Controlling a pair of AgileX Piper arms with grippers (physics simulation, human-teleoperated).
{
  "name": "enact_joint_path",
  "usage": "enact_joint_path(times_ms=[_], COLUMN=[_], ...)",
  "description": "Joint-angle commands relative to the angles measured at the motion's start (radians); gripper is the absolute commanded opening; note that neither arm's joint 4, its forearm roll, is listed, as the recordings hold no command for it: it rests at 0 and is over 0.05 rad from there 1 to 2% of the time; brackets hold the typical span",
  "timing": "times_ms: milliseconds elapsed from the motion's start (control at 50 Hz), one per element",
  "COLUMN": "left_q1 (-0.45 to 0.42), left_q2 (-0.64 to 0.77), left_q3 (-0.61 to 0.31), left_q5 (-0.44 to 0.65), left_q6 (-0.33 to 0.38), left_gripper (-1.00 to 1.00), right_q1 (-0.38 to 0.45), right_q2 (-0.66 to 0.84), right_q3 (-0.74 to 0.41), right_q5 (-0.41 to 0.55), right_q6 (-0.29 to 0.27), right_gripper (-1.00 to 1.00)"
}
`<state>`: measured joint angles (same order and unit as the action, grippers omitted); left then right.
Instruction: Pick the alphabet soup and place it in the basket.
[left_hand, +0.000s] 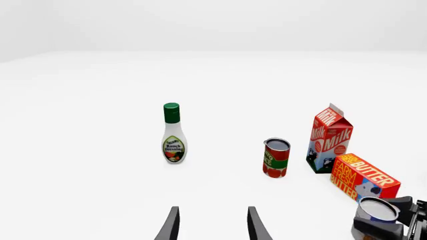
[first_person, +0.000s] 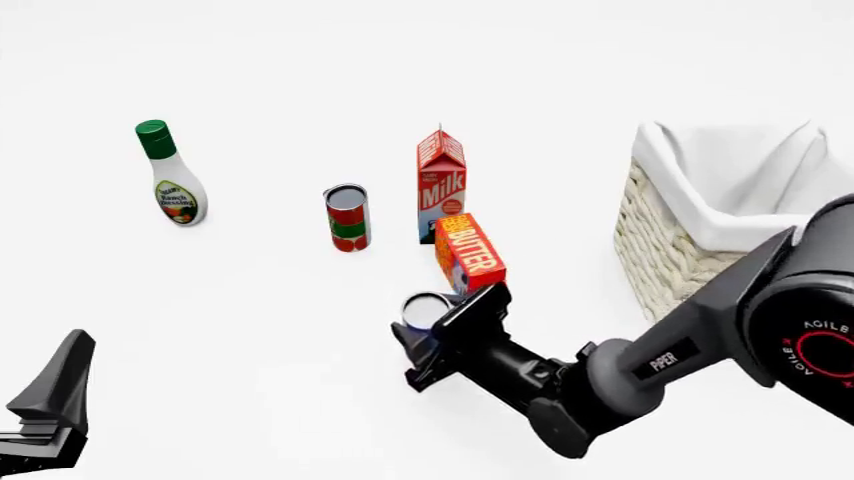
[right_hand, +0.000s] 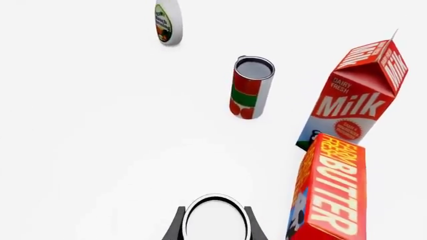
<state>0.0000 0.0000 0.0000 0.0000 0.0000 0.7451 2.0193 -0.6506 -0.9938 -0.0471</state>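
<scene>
Right gripper (first_person: 416, 335) jaws clamped on alphabet soup (first_person: 427, 309), just in front of butter box (first_person: 469, 254) on bench (first_person: 267, 330). Basket (first_person: 674, 245) right of butter box, well apart. Left gripper (left_hand: 211, 225) jaws apart, empty, facing ranch dressing bottle (left_hand: 173, 134).

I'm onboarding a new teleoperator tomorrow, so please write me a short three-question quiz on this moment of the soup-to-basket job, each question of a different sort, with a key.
1. True or false: the right gripper has its fingers on either side of the alphabet soup.
2. Which item stands nearest the soup?
A. ranch dressing bottle
B. butter box
C. milk carton
3. Fill in: seen from the front, the basket is at the table's ____ side.

Key: 1 true; 2 B; 3 right.
</scene>
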Motion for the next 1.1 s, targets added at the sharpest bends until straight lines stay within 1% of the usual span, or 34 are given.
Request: enact_joint_path(times_ms=[20, 40, 280, 300, 400, 420, 440, 460, 480, 520, 580, 760, 800, 840, 980, 1100], left_q1=[0.000, 0.000, 0.000, 0.000, 0.000, 0.000, 0.000, 0.000, 0.000, 0.000, 0.000, 0.000, 0.000, 0.000, 0.000, 0.000], left_q2=[0.000, 0.000, 0.000, 0.000, 0.000, 0.000, 0.000, 0.000, 0.000, 0.000, 0.000, 0.000, 0.000, 0.000, 0.000, 0.000], left_q3=[0.000, 0.000, 0.000, 0.000, 0.000, 0.000, 0.000, 0.000, 0.000, 0.000, 0.000, 0.000, 0.000, 0.000, 0.000, 0.000], left_q5=[0.000, 0.000, 0.000, 0.000, 0.000, 0.000, 0.000, 0.000, 0.000, 0.000, 0.000, 0.000, 0.000, 0.000, 0.000, 0.000], left_q6=[0.000, 0.000, 0.000, 0.000, 0.000, 0.000, 0.000, 0.000, 0.000, 0.000, 0.000, 0.000, 0.000, 0.000, 0.000, 0.000], left_gripper=[1.00, 1.00, 1.00, 1.00, 1.00, 1.00, 1.00, 1.00, 1.00, 1.00, 1.00, 1.00, 1.00, 1.00, 1.00, 1.00], right_q1=[0.014, 0.016, 0.048, 0.048, 0.051, 0.051, 0.041, 0.041, 0.034, 0.033, 0.026, -0.022, -0.028, -0.048, -0.094, -0.134], right_q2=[-0.147, -0.189, -0.466, -0.467, -0.578, -0.579, -0.630, -0.631, -0.682, -0.704, -0.797, -0.965, -0.977, -1.021, -1.098, -1.147], right_q3=[0.068, 0.084, 0.160, 0.160, 0.178, 0.178, 0.182, 0.182, 0.179, 0.176, 0.168, 0.124, 0.120, 0.107, 0.075, 0.042], right_q5=[0.007, 0.015, 0.103, 0.104, 0.151, 0.151, 0.169, 0.170, 0.198, 0.213, 0.271, 0.393, 0.403, 0.438, 0.504, 0.557], right_q6=[0.014, 0.013, -0.002, -0.002, -0.019, -0.019, -0.020, -0.020, -0.025, -0.028, -0.047, -0.086, -0.089, -0.098, -0.120, -0.141], right_gripper=[-1.00, -1.00, -1.00, -1.00, -1.00, -1.00, -1.00, -1.00, -1.00, -1.00, -1.00, -1.00, -1.00, -1.00, -1.00, -1.00])
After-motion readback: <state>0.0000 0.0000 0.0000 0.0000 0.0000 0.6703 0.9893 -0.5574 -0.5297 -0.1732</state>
